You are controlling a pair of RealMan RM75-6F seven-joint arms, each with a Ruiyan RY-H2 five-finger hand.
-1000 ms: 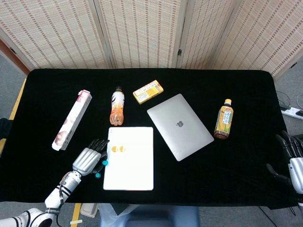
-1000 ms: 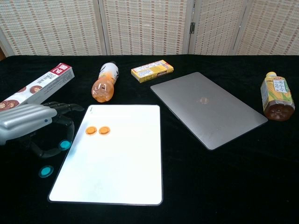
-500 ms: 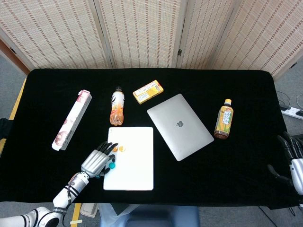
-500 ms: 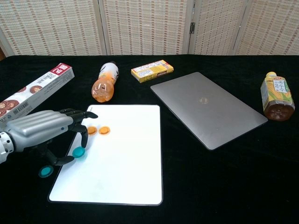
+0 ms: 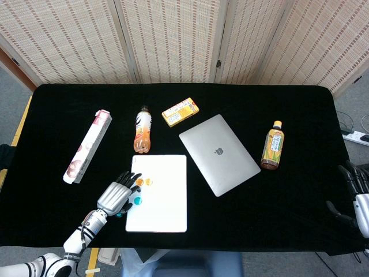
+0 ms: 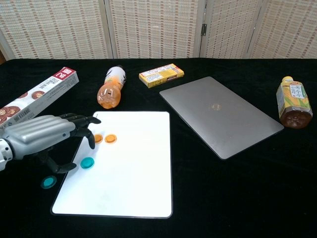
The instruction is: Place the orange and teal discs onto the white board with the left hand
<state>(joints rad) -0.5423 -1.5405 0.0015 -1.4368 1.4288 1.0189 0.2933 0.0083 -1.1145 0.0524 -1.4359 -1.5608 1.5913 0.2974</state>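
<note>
Black table [image 6: 198, 198]: teal disc [image 6: 87, 162] beside left hand [image 6: 47, 133].

The left hand [image 6: 42, 136] covers part of one orange disc [image 6: 97, 138] (the right hand [image 5: 358, 193] is cut by the frame edge)

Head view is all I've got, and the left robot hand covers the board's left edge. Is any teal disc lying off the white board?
Observer: Yes. The chest view shows one teal disc on the black cloth, just left of the white board, near its front corner.
Operator: Is the left robot hand holding anything?
Observer: No. The left robot hand holds nothing. Its fingers are spread, and the other teal disc lies flat on the board, clear of them.
</note>
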